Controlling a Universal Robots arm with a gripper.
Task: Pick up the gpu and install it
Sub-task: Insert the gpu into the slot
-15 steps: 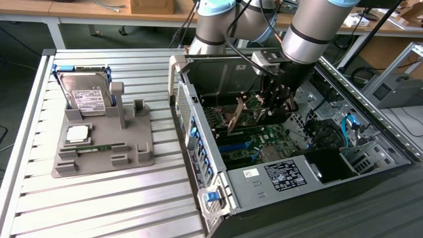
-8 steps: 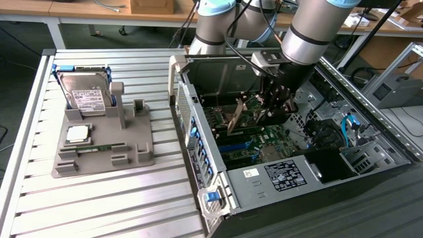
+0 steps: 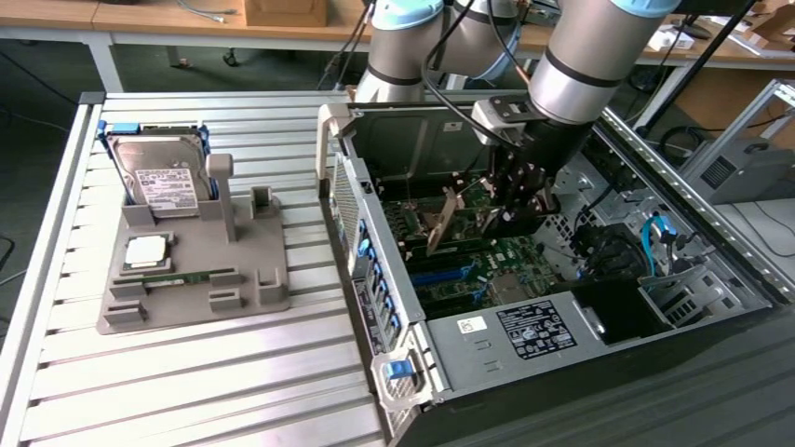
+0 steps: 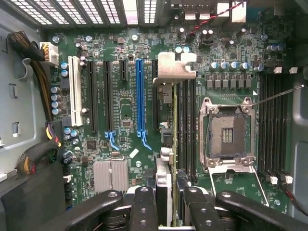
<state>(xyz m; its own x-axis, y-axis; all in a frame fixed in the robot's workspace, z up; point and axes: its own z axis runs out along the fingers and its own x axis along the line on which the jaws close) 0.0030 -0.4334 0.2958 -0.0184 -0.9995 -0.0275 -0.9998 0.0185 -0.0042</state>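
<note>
- Your work surface is a slatted metal table (image 3: 186,372). Wooden benches (image 3: 162,14) run along the back of the room, and a cardboard box (image 3: 286,11) sits on one.
- Toward the exterior view's left, a grey tray (image 3: 199,303) rests on the table. It carries a hard drive (image 3: 155,177) propped at a tilt in its holder. A square chip (image 3: 145,250) and a green memory stick (image 3: 174,277) lie flat nearer the camera.
- Toward the exterior view's right you have the computer case (image 3: 497,368) on its side, with the side panel off and the motherboard (image 4: 125,120) exposed.
- Your arm (image 3: 584,65) reaches down into the case. The claw (image 3: 512,219) is clenched on the graphics card (image 3: 442,222), holding it over the board.
- In the wrist view the card runs edge-on from between the fingers (image 4: 144,207) to its silver bracket (image 4: 171,67). It sits just beside the blue slot (image 4: 140,96), along a black one. You cannot tell whether its edge touches that slot.
- Crowding the card:
  - the memory slots (image 4: 185,125), close on its far side
  - the empty processor socket (image 4: 226,134), with its wire lever (image 4: 276,94) raised
- Farther off are a white slot (image 4: 75,91) and cable bundles (image 4: 33,53) against the case wall.
</note>
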